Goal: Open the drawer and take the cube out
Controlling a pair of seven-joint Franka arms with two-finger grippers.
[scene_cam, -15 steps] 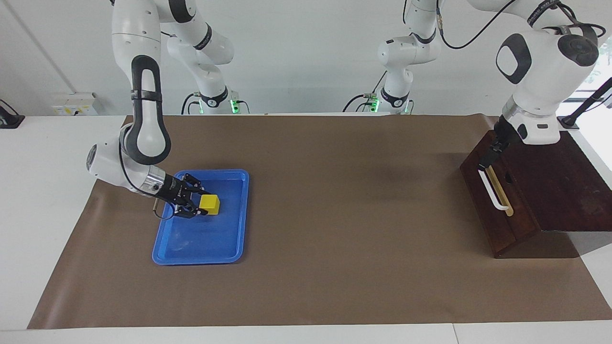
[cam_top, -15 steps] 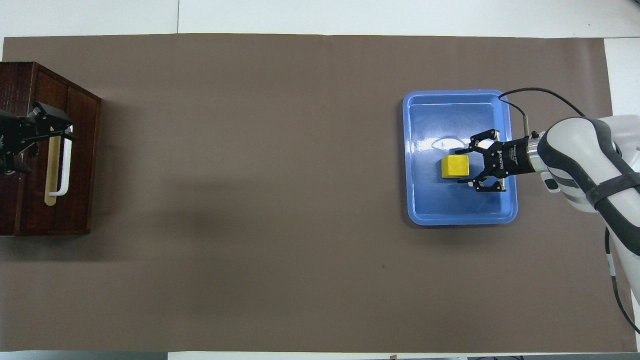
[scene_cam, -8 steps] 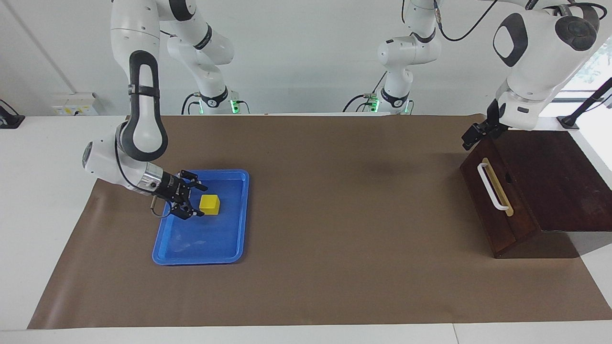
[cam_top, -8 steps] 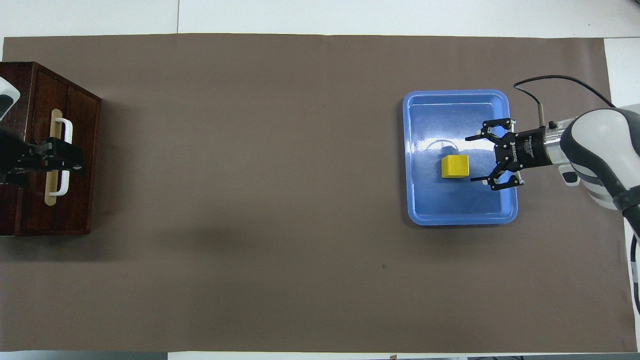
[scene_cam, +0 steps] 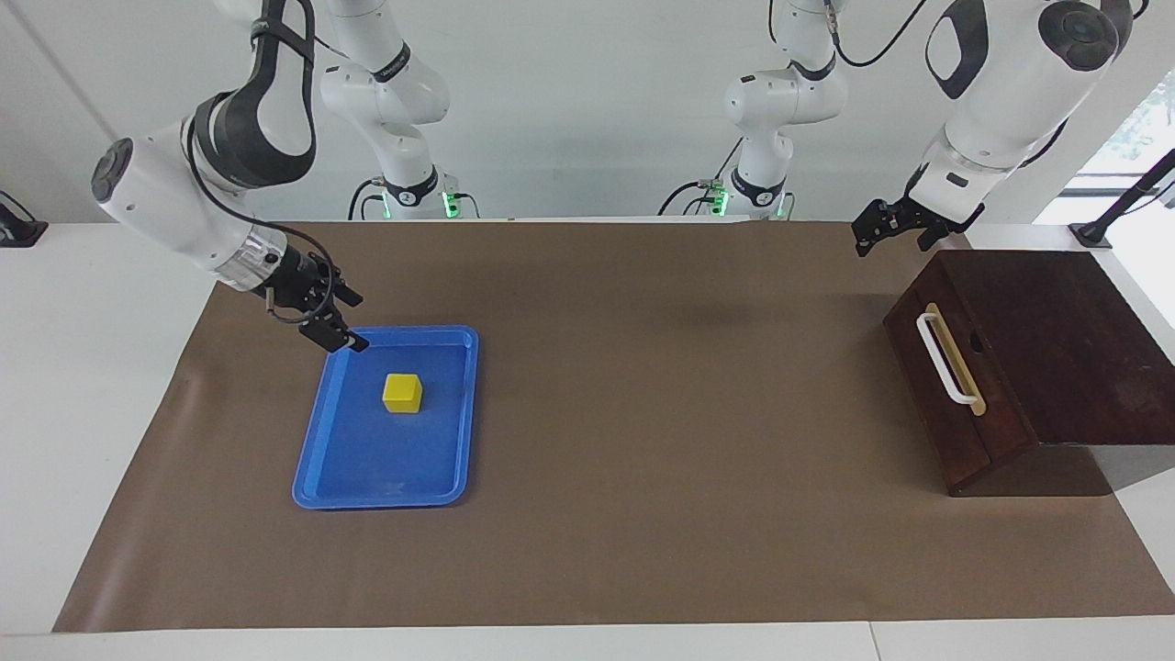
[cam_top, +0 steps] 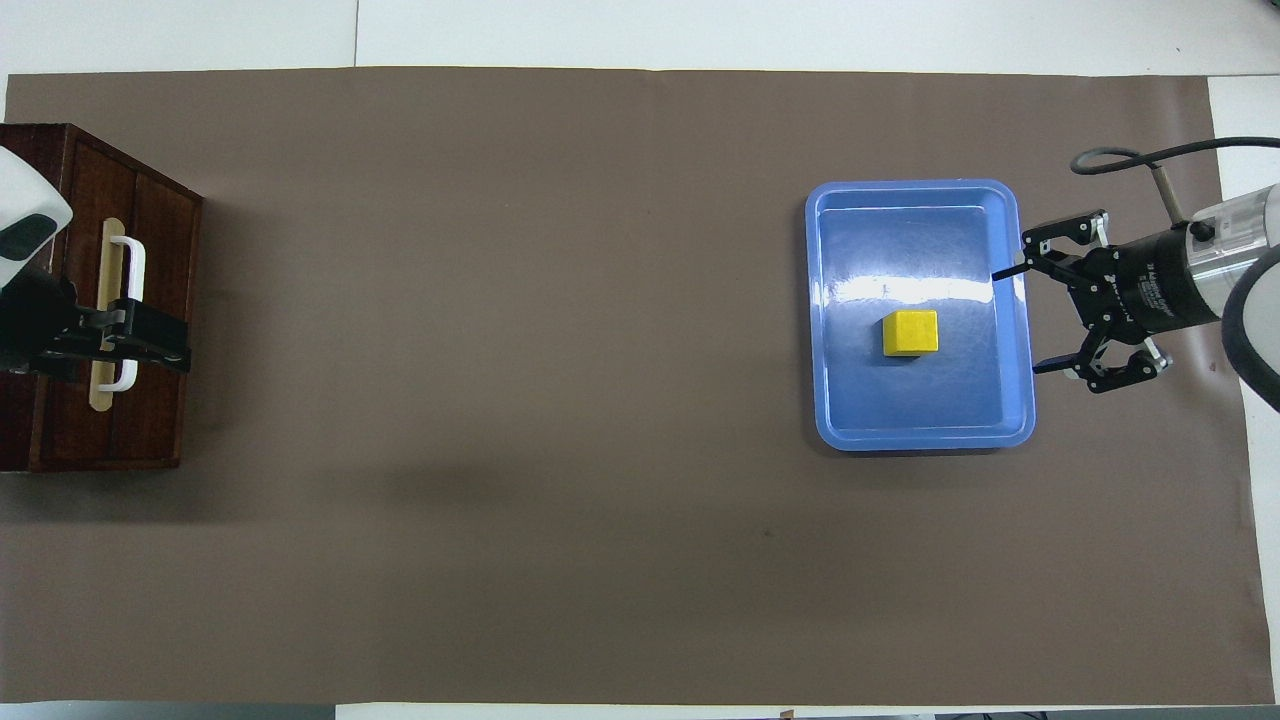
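Note:
The small yellow cube (scene_cam: 402,392) lies in the blue tray (scene_cam: 367,459), toward the right arm's end of the table; it also shows in the overhead view (cam_top: 911,333). My right gripper (scene_cam: 337,323) is open and empty, up in the air over the tray's edge (cam_top: 1015,320), apart from the cube. The dark wooden drawer (scene_cam: 986,376) is shut, flush with its box, its white handle (scene_cam: 945,358) free. My left gripper (scene_cam: 886,240) is open and empty, raised over the table beside the box; in the overhead view it (cam_top: 175,345) covers part of the handle (cam_top: 135,270).
A brown mat (scene_cam: 643,413) covers the table between the tray and the dark wooden box (scene_cam: 1056,340), which stands at the left arm's end.
My right gripper has drawn back from around the cube and risen to the tray's edge; the cube stays put. My left gripper has lifted off the drawer's front and risen.

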